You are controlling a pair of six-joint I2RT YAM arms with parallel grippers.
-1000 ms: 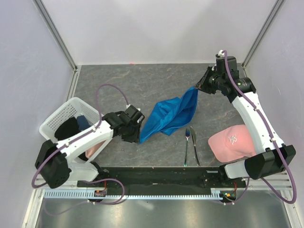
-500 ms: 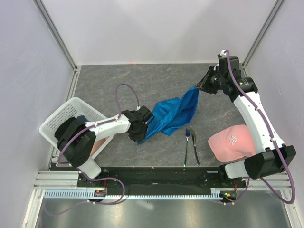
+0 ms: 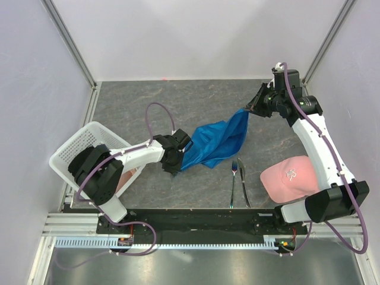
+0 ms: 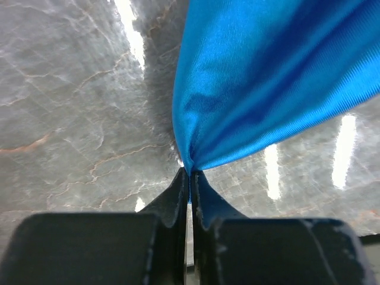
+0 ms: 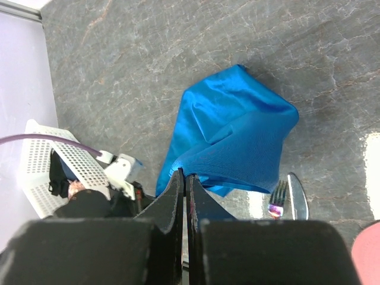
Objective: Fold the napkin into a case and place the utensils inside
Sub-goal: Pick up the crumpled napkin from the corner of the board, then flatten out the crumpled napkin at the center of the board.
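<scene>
Napkin (image 3: 214,142) between left gripper (image 4: 190,178) and right gripper (image 3: 247,110), both clamped on its corners.

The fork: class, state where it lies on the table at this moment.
In the top view the fork lies right of centre towards the near edge, with the knife alongside on its right, just below the blue napkin and left of the pink cap.

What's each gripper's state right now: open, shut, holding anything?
The left gripper is shut on a corner of the napkin.
The right gripper is shut on the napkin's opposite corner.
</scene>
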